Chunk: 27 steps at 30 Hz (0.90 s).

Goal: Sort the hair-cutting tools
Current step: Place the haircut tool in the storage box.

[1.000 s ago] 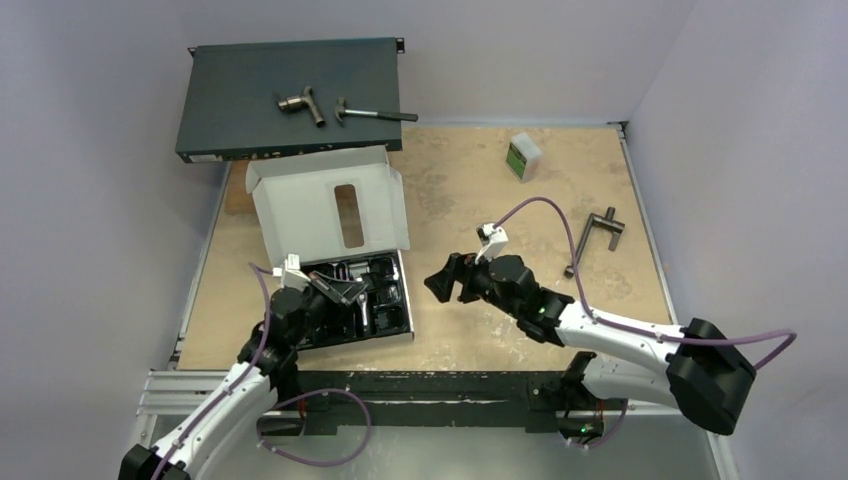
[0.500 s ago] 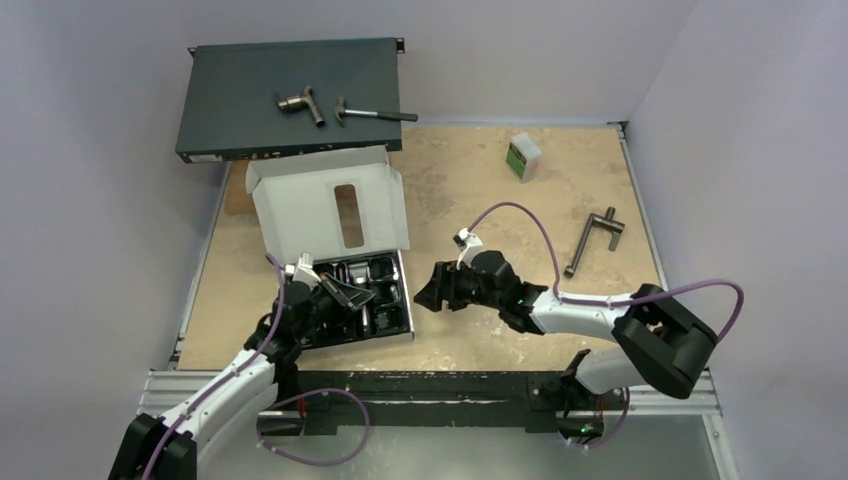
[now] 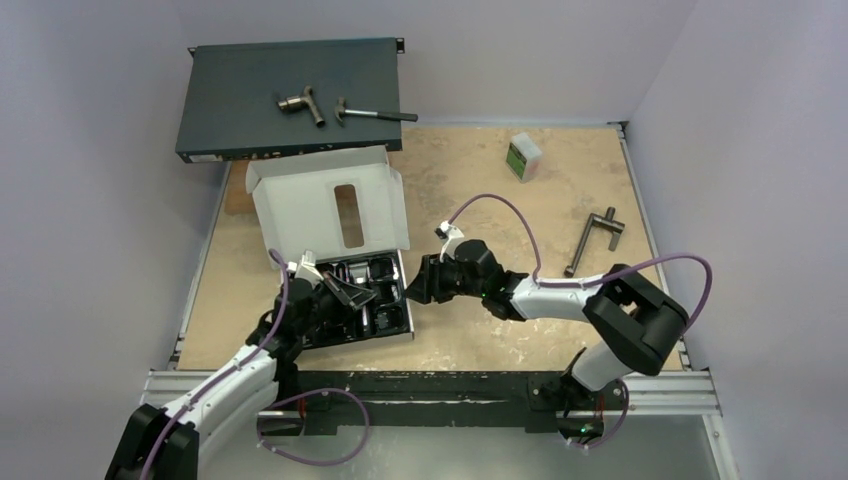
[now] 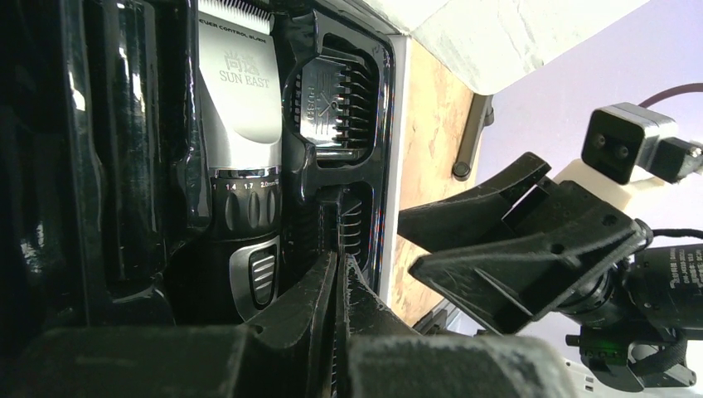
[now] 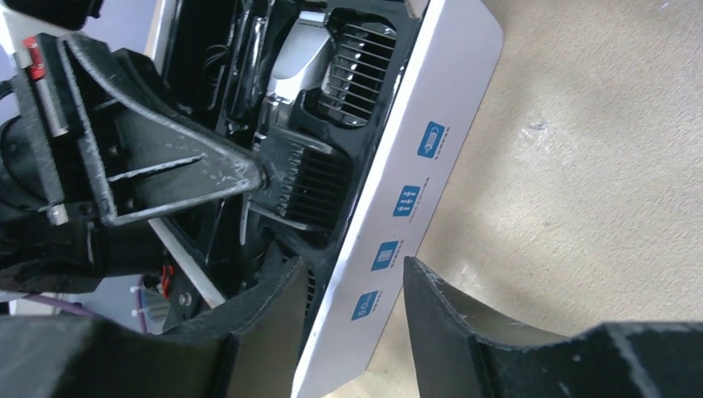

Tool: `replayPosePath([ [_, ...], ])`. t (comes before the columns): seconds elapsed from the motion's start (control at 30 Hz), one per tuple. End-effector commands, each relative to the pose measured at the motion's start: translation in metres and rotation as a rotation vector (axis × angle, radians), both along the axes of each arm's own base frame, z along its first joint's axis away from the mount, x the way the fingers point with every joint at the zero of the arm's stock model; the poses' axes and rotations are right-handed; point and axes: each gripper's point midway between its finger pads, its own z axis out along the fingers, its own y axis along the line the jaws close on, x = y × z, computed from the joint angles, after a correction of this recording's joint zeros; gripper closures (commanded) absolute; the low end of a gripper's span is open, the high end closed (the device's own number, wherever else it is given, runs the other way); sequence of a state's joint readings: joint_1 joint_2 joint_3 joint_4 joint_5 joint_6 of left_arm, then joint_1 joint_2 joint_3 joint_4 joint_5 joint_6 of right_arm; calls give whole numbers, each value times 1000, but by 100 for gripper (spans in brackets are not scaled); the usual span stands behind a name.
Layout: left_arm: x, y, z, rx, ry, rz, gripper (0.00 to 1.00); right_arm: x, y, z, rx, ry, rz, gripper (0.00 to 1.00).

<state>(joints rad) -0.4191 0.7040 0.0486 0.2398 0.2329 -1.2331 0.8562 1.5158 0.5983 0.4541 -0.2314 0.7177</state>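
Overhead, the left gripper point(image 3: 343, 292) reaches into the open box point(image 3: 300, 205), over its black tray point(image 3: 392, 318). The right gripper point(image 3: 418, 283) crowds the box's right wall, near enough that the arms might collide.

From the left wrist I count one clipper point(image 4: 240, 141) and two combs pocketed beside it, the upper comb attachment point(image 4: 336, 95) and the lower comb attachment point(image 4: 352, 224). The jaws are pressed together, seemingly pinching the lower one.

From the right wrist, the jaws stand apart astride the wall. A nudge could shift the tray and spoil the placement.

The box point(image 3: 385, 338) is blocked at the far side by its raised lid point(image 3: 300, 210), at the right by the right gripper point(image 3: 417, 285); bare desk point(image 3: 480, 190) is left beyond.
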Motion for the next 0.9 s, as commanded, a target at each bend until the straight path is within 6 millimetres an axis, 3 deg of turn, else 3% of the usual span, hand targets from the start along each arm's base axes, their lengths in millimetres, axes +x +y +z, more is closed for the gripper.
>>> replayPosePath([
  [0.0, 7, -5, 20, -9, -78, -25, 100, 9, 12, 9, 20, -34, 28, 57],
  [0.3, 9, -5, 14, 29, -60, -34, 100, 10, 12, -11, -57, -1, 43, 76],
  [0.53, 13, -9, 5, 67, -27, -69, 100, 13, -5, -20, -135, -1, -13, 100],
  [0.8, 18, -22, -1, 102, 11, -126, 100, 8, -20, -22, -164, -8, -36, 100],
  [0.87, 18, -24, -1, 119, 20, -139, 95, 7, -21, -23, -166, -4, -35, 100],
])
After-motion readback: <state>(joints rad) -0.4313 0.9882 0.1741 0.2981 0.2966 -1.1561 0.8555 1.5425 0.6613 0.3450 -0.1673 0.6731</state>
